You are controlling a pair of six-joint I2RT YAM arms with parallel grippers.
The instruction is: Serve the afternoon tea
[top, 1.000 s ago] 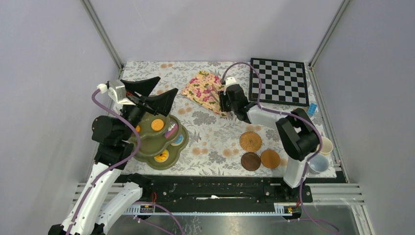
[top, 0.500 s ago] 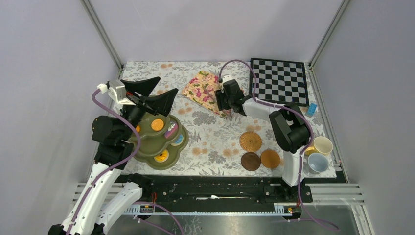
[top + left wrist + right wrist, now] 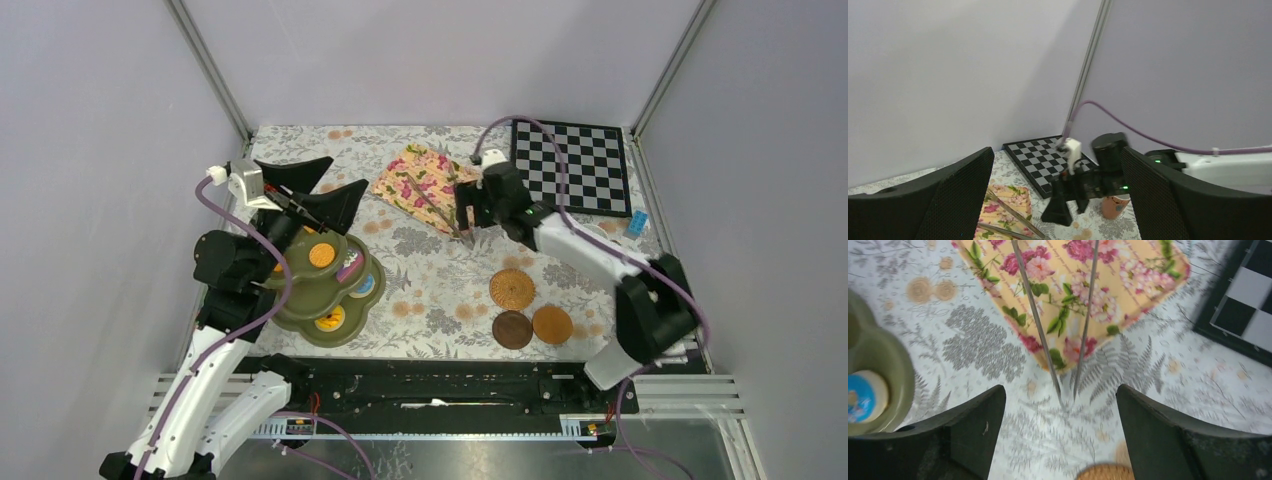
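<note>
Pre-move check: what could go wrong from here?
1. The right gripper hangs open over the thin metal tongs on the yellow floral cloth; descending could snag or drag them.
2. The left gripper hangs open by the olive-green three-tier stand; a swing might knock its orange round biscuit off.

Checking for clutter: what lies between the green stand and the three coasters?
Nothing; only bare patterned tablecloth separates the stand and coasters, shown in the top view.
</note>
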